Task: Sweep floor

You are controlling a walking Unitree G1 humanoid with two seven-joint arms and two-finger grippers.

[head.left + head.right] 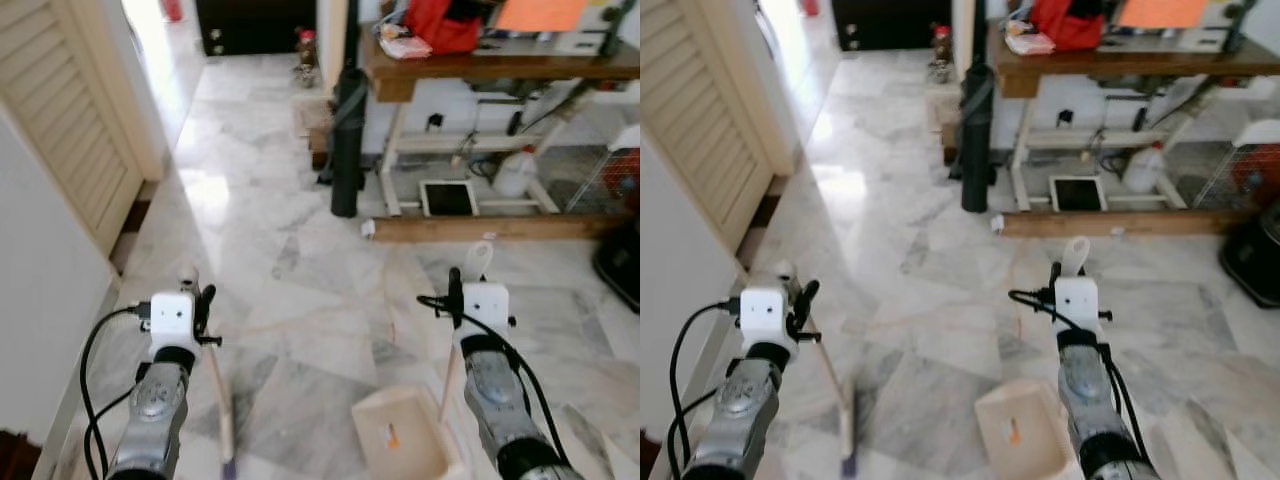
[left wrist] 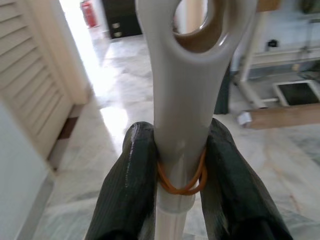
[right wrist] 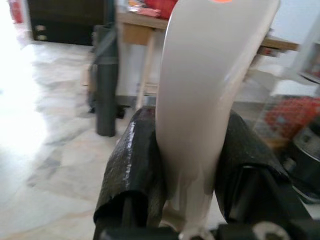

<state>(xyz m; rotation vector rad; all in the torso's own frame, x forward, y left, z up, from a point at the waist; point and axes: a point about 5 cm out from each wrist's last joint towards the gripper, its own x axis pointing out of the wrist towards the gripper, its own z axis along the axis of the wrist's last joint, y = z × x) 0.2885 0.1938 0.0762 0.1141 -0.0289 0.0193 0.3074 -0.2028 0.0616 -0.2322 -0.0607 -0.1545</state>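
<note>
Wide open marble floor (image 1: pixel 300 250) ahead, hemmed by louvered door (image 1: pixel 70 110) left and wooden surface (image 1: pixel 500 65) far right. Left end effector (image 2: pixel 180 165) clamped around pale broom handle (image 2: pixel 182 100) (orange rubber band wrapped there). Right end effector (image 3: pixel 192 165) pinching smooth cream dustpan handle (image 3: pixel 210 85), dustpan (image 1: pixel 400 435) low between arms.

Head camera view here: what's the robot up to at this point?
The robot stands on a marble floor holding sweeping tools in both arms. The left gripper is shut on a broom handle, which slants down toward the floor. The right gripper is shut on a dustpan handle, with the cream dustpan low in front of it, a small orange scrap inside. Ahead stands a cluttered wooden table.
</note>
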